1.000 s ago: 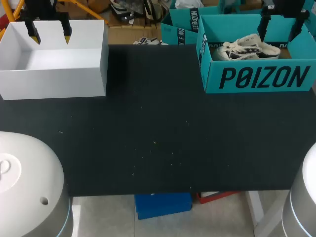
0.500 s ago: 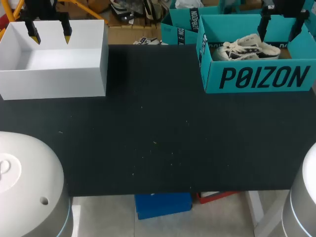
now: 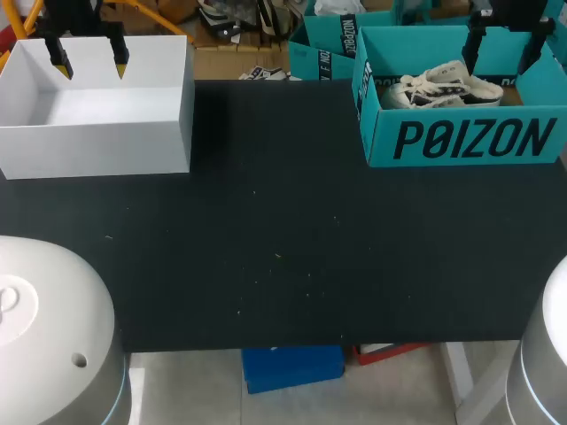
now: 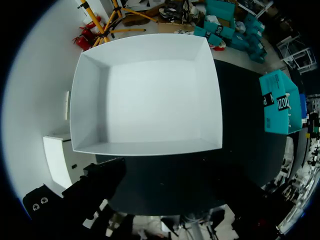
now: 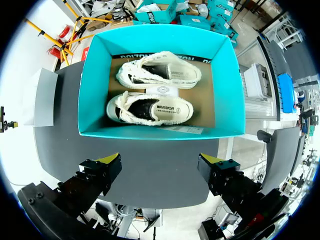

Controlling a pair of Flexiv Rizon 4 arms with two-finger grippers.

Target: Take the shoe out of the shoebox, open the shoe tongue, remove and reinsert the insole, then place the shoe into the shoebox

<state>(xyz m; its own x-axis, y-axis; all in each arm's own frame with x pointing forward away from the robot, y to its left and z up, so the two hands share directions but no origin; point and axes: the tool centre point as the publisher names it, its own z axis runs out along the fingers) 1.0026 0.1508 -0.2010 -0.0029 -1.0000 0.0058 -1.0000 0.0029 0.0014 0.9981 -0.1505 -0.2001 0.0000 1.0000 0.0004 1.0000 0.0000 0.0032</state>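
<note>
A teal shoebox [image 3: 469, 142] stands open at the table's far right. In the right wrist view the shoebox [image 5: 227, 100] holds two white low-top sneakers lying side by side, one [image 5: 150, 109] nearer my gripper and one [image 5: 159, 74] behind it. From the head view parts of both shoes show over the front wall. My right gripper [image 3: 500, 49] hangs above the shoebox, open and empty [image 5: 160, 162]. My left gripper [image 3: 89, 64] hangs open above an empty white box [image 3: 97, 150] at the far left, nothing between its fingers [image 4: 170, 185].
The black tabletop [image 3: 283, 248] stretches bare between the two boxes and toward the near edge. The white box [image 4: 145, 100] has nothing inside. My arms' pale bases [image 3: 44, 336] [image 3: 545, 354] bulk at the near corners.
</note>
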